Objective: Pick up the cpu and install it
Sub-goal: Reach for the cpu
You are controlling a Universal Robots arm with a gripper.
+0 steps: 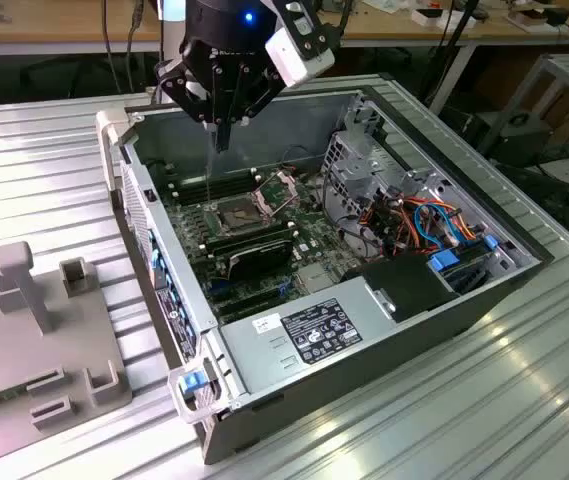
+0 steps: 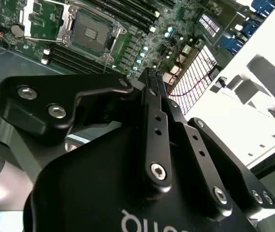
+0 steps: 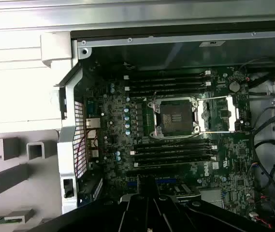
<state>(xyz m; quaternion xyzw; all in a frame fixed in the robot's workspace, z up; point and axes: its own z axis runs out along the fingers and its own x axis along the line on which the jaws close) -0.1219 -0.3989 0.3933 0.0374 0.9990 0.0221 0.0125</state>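
My gripper (image 1: 222,142) hangs over the far edge of the open computer case (image 1: 154,250), its black fingers drawn together to a narrow tip. Nothing shows between them. Both wrist views look past the gripper (image 2: 149,79) (image 3: 147,186) down onto the green motherboard. The dark square socket (image 1: 234,213) (image 2: 91,33) (image 3: 175,116) lies below and a little nearer than the tip. Its hinged metal frame (image 1: 276,190) (image 3: 218,113) is swung open beside it. The socket bed looks bare and dark. The cpu is hidden or out of view.
Long black memory slots (image 3: 171,150) flank the socket. A power supply (image 1: 314,330) and a bundle of coloured cables (image 1: 424,225) fill the near and right parts of the case. A grey fixture plate (image 1: 34,340) with upright holders sits on the ribbed metal table at the exterior view's left.
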